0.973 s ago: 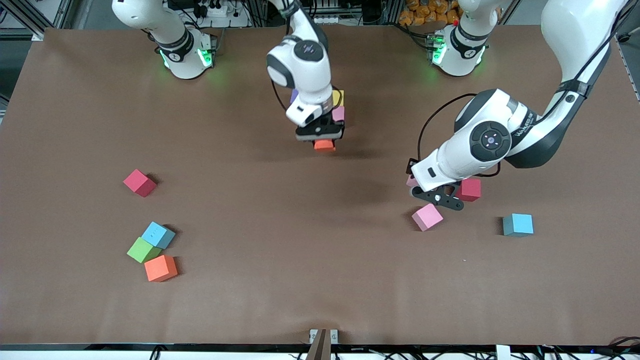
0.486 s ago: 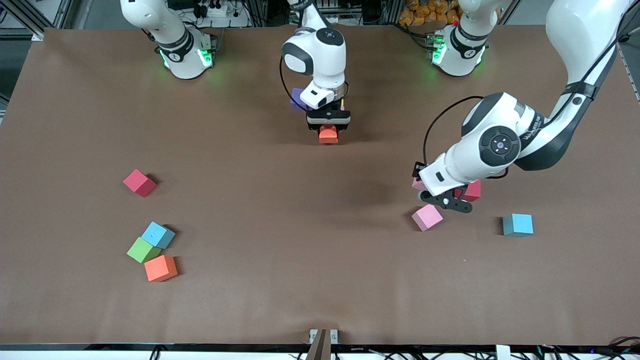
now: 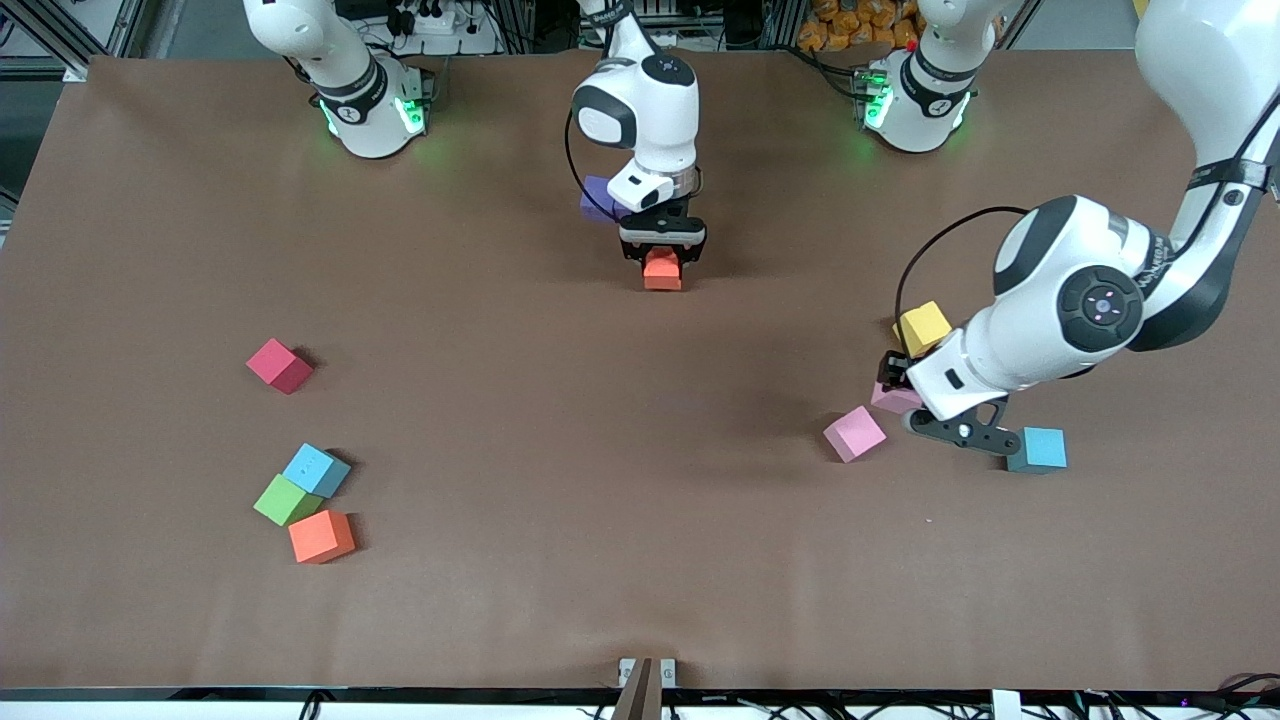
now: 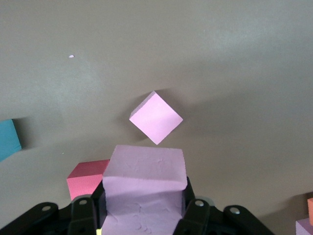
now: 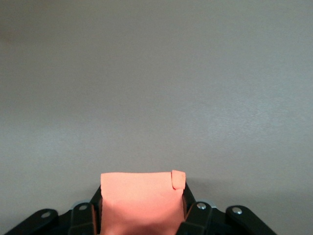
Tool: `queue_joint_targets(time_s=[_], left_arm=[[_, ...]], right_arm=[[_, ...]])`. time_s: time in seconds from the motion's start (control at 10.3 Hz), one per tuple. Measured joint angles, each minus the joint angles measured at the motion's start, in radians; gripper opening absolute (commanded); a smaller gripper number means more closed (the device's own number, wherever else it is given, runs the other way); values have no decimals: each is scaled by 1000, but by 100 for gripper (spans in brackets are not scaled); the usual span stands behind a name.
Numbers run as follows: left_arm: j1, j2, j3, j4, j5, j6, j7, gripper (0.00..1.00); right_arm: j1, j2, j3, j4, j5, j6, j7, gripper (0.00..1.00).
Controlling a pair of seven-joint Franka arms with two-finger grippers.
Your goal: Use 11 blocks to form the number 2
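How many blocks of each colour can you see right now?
orange blocks: 2
pink blocks: 2
red blocks: 2
blue blocks: 2
green block: 1
yellow block: 1
purple block: 1
Total: 11

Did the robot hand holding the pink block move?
Yes. The left gripper, shut on a pink block, shifted toward the left arm's end of the table, closer to the light blue block that stayed put.

Blocks (image 3: 317, 536) – matte foam cubes – lie scattered; orange cube (image 3: 661, 269) and pink cube (image 4: 145, 188) held.
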State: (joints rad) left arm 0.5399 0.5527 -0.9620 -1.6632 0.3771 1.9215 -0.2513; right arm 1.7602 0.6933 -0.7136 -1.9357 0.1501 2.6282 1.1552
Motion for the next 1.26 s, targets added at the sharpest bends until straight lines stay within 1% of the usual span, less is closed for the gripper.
queue_joint_targets(time_s=[0.29, 0.58, 0.97, 1.07, 1.17, 1.26], left_arm=[[-8, 0, 0, 3, 0, -1, 0, 8], [-16, 1, 0, 1, 12, -1, 0, 8], [-17, 3, 0, -2, 13, -3, 0, 9], [-17, 3, 0, -3, 13, -3, 0, 12], [-17, 5, 0, -3, 13, -3, 0, 12], [-18, 6, 0, -4, 13, -3, 0, 9]], right_arm=[[23, 36, -1, 19, -11, 9, 30, 22], [42, 40, -8, 21, -14, 7, 39, 22], [42, 44, -12, 21, -41, -17, 39, 22], [42, 45, -12, 20, -47, -19, 39, 22], [42, 48, -12, 20, -50, -20, 41, 22], [42, 51, -12, 20, -52, -20, 46, 22]])
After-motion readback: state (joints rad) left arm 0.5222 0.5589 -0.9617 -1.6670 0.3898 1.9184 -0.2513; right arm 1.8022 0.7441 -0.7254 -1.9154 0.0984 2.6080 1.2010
